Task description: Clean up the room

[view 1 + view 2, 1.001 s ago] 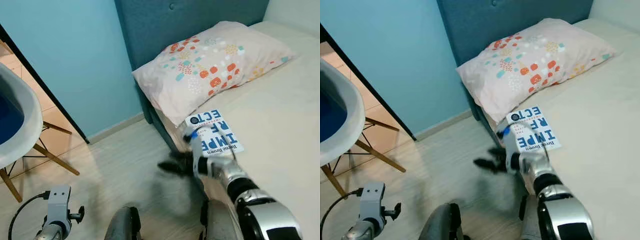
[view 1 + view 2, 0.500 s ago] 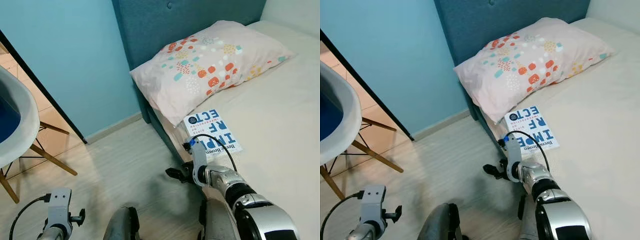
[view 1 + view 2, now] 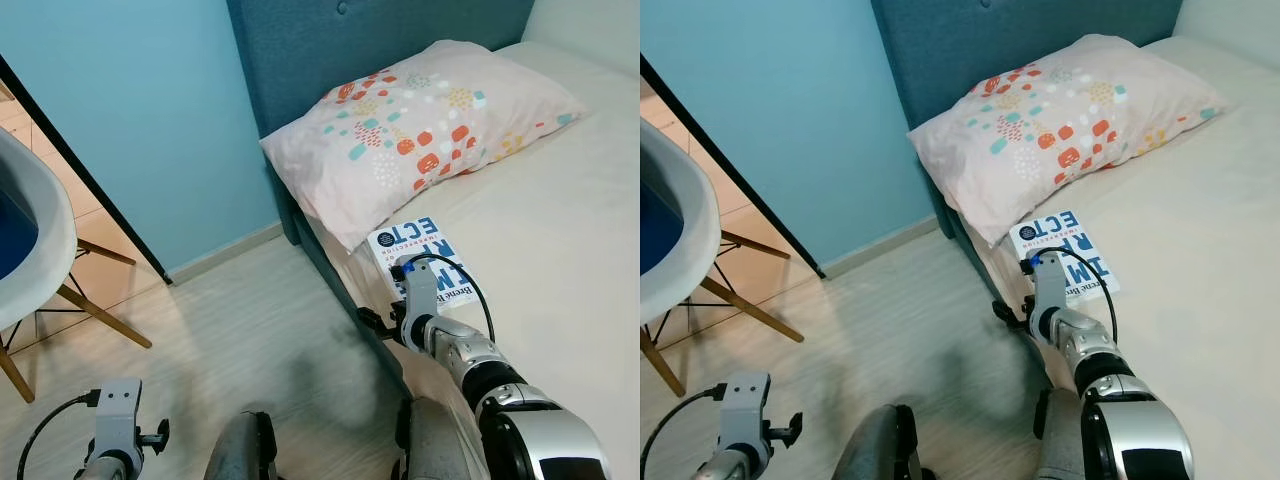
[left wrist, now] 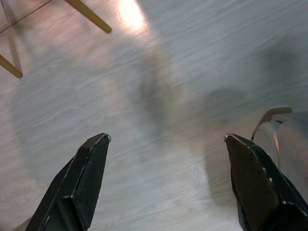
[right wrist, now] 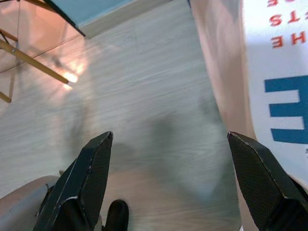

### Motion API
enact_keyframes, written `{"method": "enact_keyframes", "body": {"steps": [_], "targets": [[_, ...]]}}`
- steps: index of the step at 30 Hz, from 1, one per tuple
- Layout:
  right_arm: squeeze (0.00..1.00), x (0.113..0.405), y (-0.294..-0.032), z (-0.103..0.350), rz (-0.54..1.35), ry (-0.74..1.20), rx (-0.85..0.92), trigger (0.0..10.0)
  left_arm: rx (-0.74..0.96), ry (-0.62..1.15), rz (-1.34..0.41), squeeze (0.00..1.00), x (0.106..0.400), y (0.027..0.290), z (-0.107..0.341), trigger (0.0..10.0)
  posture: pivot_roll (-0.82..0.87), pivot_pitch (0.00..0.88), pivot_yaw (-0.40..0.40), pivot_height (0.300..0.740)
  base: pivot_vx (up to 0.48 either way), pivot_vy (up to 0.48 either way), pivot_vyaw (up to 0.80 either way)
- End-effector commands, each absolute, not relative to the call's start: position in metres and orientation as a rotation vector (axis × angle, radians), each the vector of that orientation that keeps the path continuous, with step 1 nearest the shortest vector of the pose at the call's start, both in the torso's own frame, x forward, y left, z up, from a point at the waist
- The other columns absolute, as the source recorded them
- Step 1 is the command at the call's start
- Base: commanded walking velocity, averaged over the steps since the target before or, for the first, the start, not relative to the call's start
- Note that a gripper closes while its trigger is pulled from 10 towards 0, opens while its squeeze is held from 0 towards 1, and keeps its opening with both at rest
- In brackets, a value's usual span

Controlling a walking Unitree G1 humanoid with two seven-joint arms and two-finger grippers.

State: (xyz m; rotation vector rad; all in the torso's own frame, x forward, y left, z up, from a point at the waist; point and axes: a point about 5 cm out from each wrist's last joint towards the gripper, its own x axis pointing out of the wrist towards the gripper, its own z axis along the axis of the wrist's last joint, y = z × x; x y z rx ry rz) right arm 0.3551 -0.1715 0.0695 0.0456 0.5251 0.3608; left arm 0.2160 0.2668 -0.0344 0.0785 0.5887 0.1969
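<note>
A white book (image 3: 420,244) with big blue letters lies at the near corner of the bed (image 3: 570,240), just below the pillow (image 3: 420,130). My right arm reaches across its lower part. My right gripper (image 3: 372,322) hangs beside the mattress edge, over the floor, next to the book's corner. In the right wrist view the right gripper (image 5: 169,136) is open with nothing between its fingers, and the book (image 5: 279,72) lies off to one side. My left gripper (image 4: 166,138) is open above bare floor, the arm hanging low at my left.
A teal headboard (image 3: 380,40) and a light blue wall (image 3: 140,110) stand behind. A white shell chair (image 3: 35,240) on wooden legs sits at the left. Pale wood floor (image 3: 230,330) runs between chair and bed. My own legs (image 3: 250,450) show at the bottom.
My right gripper has swung from out over the floor back to the bed's edge, still moving beside the book. The left arm hangs as before.
</note>
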Motion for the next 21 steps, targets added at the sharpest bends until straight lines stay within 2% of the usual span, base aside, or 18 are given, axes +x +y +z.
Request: {"method": "enact_keyframes", "body": {"steps": [1, 7, 12, 13, 15, 21], "targets": [[0.0, 0.356, -0.175, 0.071, 0.337, 0.516, 0.053, 10.0, 0.062, 0.617, 0.223, 0.0, 0.207, 0.269, -0.04, 10.0, 0.01, 0.226, 0.071, 0.6, 0.0, 0.0, 0.0], [0.0, 0.355, -0.19, 0.07, 0.266, 0.523, -0.038, 10.0, 0.059, 0.615, 0.227, 0.0, 0.207, 0.269, -0.04, 10.0, 0.01, 0.23, 0.069, 0.6, 0.0, 0.0, 0.0], [0.0, 0.354, -0.197, 0.07, 0.234, 0.524, -0.045, 10.0, 0.059, 0.616, 0.228, 0.0, 0.206, 0.27, -0.04, 10.0, 0.01, 0.23, 0.068, 0.6, 0.0, 0.0, 0.0], [0.0, 0.352, -0.206, 0.068, 0.212, 0.542, -0.152, 10.0, 0.058, 0.618, 0.23, 0.0, 0.205, 0.269, -0.041, 10.0, 0.01, 0.231, 0.066, 0.6, 0.0, 0.0, 0.0], [0.0, 0.35, -0.209, 0.066, 0.209, 0.549, -0.167, 10.0, 0.057, 0.618, 0.231, 0.0, 0.205, 0.269, -0.041, 10.0, 0.01, 0.232, 0.065, 0.6, 0.0, 0.0, 0.0], [0.0, 0.35, -0.195, 0.065, 0.28, 0.515, -0.041, 10.0, 0.052, 0.617, 0.234, 0.0, 0.206, 0.267, -0.041, 10.0, 0.01, 0.225, 0.058, 0.6, 0.0, 0.0, 0.0]]}}
